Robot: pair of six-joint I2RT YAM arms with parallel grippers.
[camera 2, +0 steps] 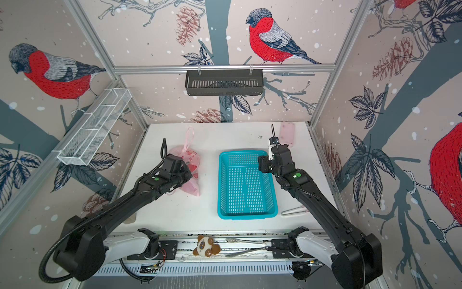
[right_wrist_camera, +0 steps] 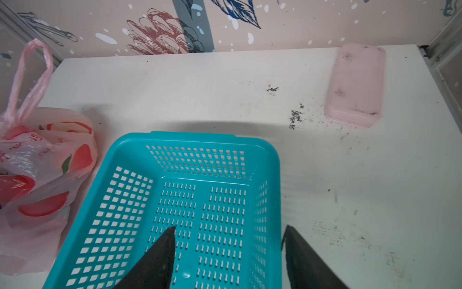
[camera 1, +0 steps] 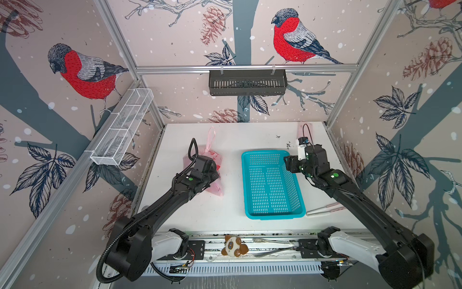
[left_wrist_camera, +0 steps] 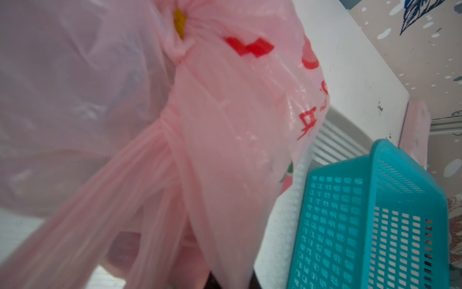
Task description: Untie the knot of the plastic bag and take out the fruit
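The left end effector (camera 1: pixel 215 174) is closed fully. Its fingers are hidden under pink film in the left wrist view, so I cannot tell if film is pinched between them. The left arm reaches forward from the near edge, and its wrist bends down on the plastic bag (camera 1: pixel 217 189).

The right end effector (right_wrist_camera: pixel 230 227) stands partly open, with nothing between its two dark fingers. It hangs above the right wall of the teal basket (right_wrist_camera: pixel 195 137). The right arm stretches forward, and its wrist turns inward, toward the middle of the surface (right_wrist_camera: pixel 200 95).

I count two arms, one bag, one basket and one pink block (right_wrist_camera: pixel 355 85). The block lies near the far right corner.

The bag lies on the surface, just beside the left side of the basket and directly under the left end effector. It is well apart from the right end effector. The knot (right_wrist_camera: pixel 11 116) sits on the bag's far side, beyond the left end effector, and one thin loop rises from it. Of the fruit (left_wrist_camera: pixel 179 23), only one yellow patch shows in a gap of the film. The rest I cannot count.
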